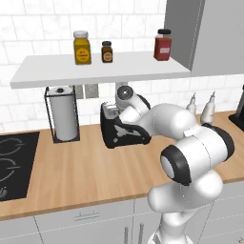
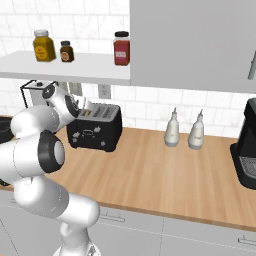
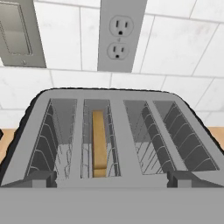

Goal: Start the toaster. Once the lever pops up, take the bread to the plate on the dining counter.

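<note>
The black toaster [image 1: 114, 137] [image 2: 95, 132] stands on the wood worktop against the tiled wall. Seen from above in the hand view, its silver-grey top [image 3: 118, 131] has several wire-lined slots. The bread [image 3: 99, 144], a tan slice seen edge-on, sits low in the second slot from the left. My gripper [image 3: 113, 179] hovers just above the toaster's near edge, open, with one dark fingertip [image 3: 40, 178] far left and the other far right, nothing between them. In the base views my hand [image 2: 80, 107] hangs over the toaster's top. The plate and the dining counter are out of view.
A paper towel holder [image 1: 63, 114] stands left of the toaster, a black cooktop [image 1: 12, 162] further left. Two white bottles [image 2: 172, 129] and a black coffee machine [image 2: 247, 150] stand to the right. A shelf [image 1: 95, 69] with jars hangs low overhead. A wall outlet [image 3: 117, 35] is behind the toaster.
</note>
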Robot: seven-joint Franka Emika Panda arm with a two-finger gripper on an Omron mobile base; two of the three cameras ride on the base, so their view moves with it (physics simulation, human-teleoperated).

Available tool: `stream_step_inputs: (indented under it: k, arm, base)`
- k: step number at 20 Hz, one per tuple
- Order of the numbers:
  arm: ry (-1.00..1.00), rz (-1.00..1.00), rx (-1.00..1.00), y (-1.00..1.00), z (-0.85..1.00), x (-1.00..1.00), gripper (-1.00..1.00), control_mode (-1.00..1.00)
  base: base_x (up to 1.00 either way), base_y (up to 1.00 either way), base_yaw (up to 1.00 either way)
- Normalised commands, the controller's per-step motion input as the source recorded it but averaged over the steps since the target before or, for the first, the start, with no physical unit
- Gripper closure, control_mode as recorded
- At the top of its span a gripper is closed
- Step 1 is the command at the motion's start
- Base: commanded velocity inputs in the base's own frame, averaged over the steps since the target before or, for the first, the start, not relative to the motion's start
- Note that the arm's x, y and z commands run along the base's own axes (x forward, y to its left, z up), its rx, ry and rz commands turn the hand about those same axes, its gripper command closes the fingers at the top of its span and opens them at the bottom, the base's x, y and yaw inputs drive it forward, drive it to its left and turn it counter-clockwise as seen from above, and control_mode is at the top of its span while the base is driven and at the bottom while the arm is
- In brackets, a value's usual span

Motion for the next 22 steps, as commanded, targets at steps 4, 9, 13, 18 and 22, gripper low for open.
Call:
stream_step_inputs:
  k: [4, 9, 13, 18, 22]
  arm:
    - [0.00, 0.00, 0.00, 0.00, 0.00, 0.00, -1.00, -1.00]
    - [0.00, 0.00, 0.00, 0.00, 0.00, 0.00, -1.00, -1.00]
    - [0.00, 0.00, 0.00, 0.00, 0.00, 0.00, -1.00, -1.00]
    - [0.00, 0.00, 0.00, 0.00, 0.00, 0.00, -1.00, -1.00]
    - [0.00, 0.00, 0.00, 0.00, 0.00, 0.00, -1.00, -1.00]
  base:
    - [0.00, 0.00, 0.00]
    - [0.00, 0.00, 0.00]
    - [0.00, 0.00, 0.00]
    - [0.00, 0.00, 0.00]
    - [0.00, 0.00, 0.00]
